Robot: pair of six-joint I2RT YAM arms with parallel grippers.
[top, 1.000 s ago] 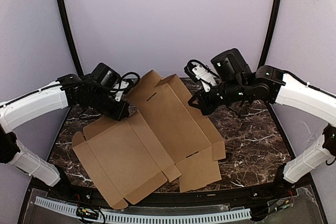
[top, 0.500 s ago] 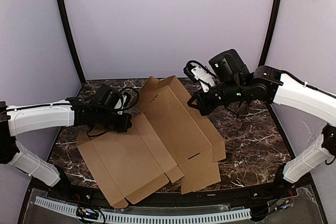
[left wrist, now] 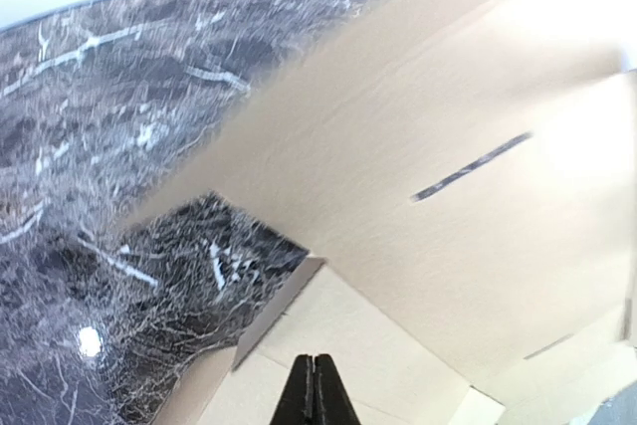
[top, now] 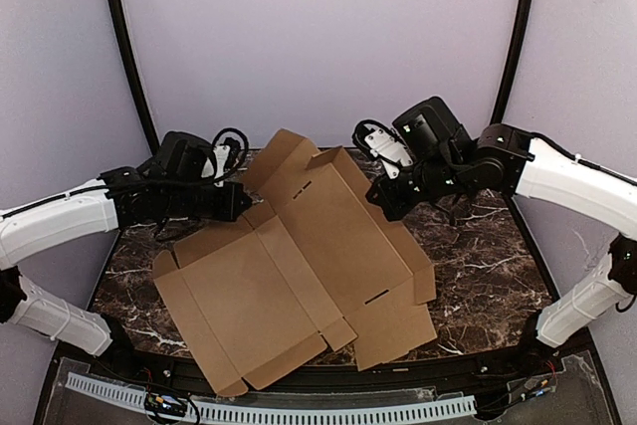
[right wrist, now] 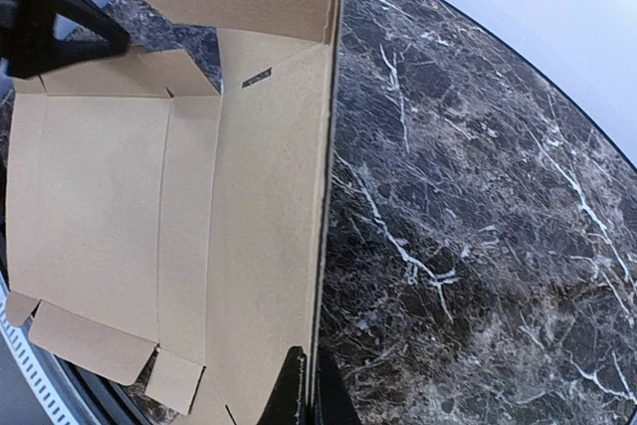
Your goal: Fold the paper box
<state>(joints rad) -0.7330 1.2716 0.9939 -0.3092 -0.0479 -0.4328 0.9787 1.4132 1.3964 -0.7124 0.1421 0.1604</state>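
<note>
Left arm (top: 60, 221) lifted, creased brown corrugated paper box (top: 289, 276), veined marble table (top: 478, 246)

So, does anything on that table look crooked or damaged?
The paper box lies diagonally across the table, not square to it; a near corner appears to overhang the front edge. Its far flaps tilt upward and the large right-hand panel is raised too. No tears visible.

Left end effector (top: 242, 209) higher than before.
</note>
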